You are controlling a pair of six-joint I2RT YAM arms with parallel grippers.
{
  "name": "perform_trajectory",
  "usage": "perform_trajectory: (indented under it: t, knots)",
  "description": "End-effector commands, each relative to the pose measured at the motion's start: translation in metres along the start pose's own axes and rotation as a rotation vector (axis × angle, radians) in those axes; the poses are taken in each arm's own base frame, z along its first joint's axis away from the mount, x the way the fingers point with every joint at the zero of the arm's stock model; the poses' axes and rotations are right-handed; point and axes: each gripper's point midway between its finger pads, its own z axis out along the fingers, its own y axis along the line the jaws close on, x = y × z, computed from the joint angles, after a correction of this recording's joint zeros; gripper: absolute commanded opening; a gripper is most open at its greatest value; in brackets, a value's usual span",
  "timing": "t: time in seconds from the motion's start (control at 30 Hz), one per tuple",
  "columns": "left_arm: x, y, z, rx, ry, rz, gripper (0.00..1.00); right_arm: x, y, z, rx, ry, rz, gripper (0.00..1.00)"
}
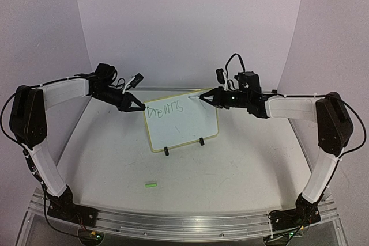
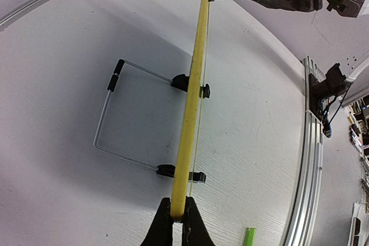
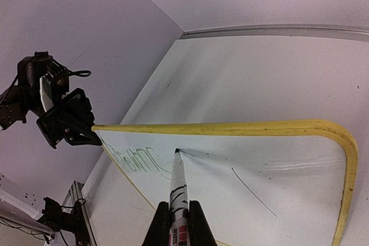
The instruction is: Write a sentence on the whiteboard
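The whiteboard [image 1: 183, 125] stands upright on two black feet at mid table, its cream-yellow frame seen edge-on in the left wrist view [image 2: 194, 96]. One line of green scrawled words [image 1: 165, 109] runs across its upper left, also seen in the right wrist view [image 3: 138, 159]. My left gripper [image 1: 140, 108] is shut on the board's upper left frame edge [image 2: 179, 214]. My right gripper [image 1: 209, 97] is shut on a white marker [image 3: 177, 182]. The marker's tip is at the board's face, just right of the words and under the top frame.
A green marker cap [image 1: 150, 185] lies on the table in front of the board, also low in the left wrist view [image 2: 249, 236]. A wire stand [image 2: 124, 113] props the board from behind. A thin dark stroke [image 3: 253, 191] marks the board's right part.
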Motion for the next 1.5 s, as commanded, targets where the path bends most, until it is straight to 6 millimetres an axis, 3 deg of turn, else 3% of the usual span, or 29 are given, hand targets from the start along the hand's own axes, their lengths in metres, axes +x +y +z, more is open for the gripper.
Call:
perform_trajectory:
  t: [0.0, 0.3, 0.73, 1.2, 1.47]
  knots:
    - [0.017, 0.003, 0.009, -0.026, 0.082, -0.023, 0.00, -0.016, 0.013, 0.008, -0.048, -0.027, -0.027, 0.00]
    - [0.018, 0.004, 0.009, -0.028, 0.086, -0.024, 0.00, -0.010, 0.001, 0.012, -0.007, -0.027, -0.001, 0.00]
    - [0.019, 0.004, 0.010, -0.026, 0.088, -0.025, 0.00, 0.036, -0.018, 0.010, 0.045, 0.047, 0.049, 0.00]
    - [0.016, 0.003, 0.009, -0.027, 0.084, -0.019, 0.00, 0.008, -0.004, 0.008, -0.003, -0.072, 0.074, 0.00]
    - [0.016, 0.003, 0.008, -0.028, 0.083, -0.018, 0.00, 0.009, -0.014, 0.002, 0.053, -0.104, 0.089, 0.00]
